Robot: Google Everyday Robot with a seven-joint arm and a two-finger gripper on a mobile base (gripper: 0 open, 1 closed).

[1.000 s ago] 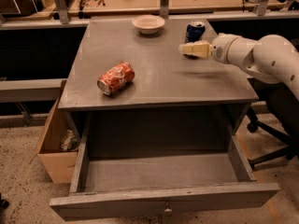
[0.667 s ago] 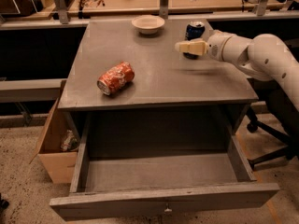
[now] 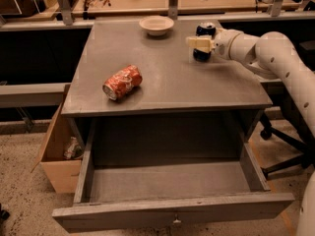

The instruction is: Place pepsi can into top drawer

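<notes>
Pepsi can point(image 3: 206, 31) stood upright on the far right part of the table point(image 3: 172, 77), not in the drawer point(image 3: 147, 213).

Nearest, the drawer was pulled wide open under the tabletop, its flat grey front carrying a small metal knob point(image 3: 173, 221); it looked the same as a second before. Left of it a cardboard box point(image 3: 59, 173) sat on the floor against the table's side, with something pale inside that was too small to tell. On the left half of the tabletop the dented red can point(image 3: 123, 81) lay on its side where it had been, well apart from the blue one; its white marks could not be read.

Farther back, the gripper point(image 3: 196, 43) had moved. A second earlier it hung just in front of the pepsi can, whose upper part showed above it. Now its tan end lay across the can's middle, so only the silver top and the dark base showed. Whether it had clamped on the can could not be told. The white arm point(image 3: 266, 50) reached in from the right. No logo or lettering on the pepsi can was readable.

Beyond, a pale bowl point(image 3: 156, 25) sat unmoved at the far edge.
</notes>
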